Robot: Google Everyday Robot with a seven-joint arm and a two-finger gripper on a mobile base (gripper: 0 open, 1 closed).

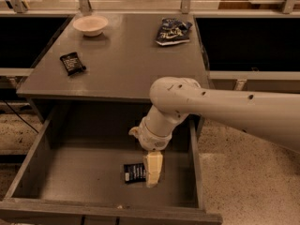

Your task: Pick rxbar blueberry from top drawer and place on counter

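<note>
The rxbar blueberry (135,172) lay flat on the floor of the open top drawer (79,172), right of its middle. The pincer (153,170) hung inside the drawer over the bar's right end; whether apart or clamped, I could not tell.

Item count: 1 each.
On counter (126,64): bowl (91,25), black pkt (72,63), snack bag (172,31); below counter, in top drawer (84,172): rxbar blueberry (134,172), gripper (153,168).
</note>
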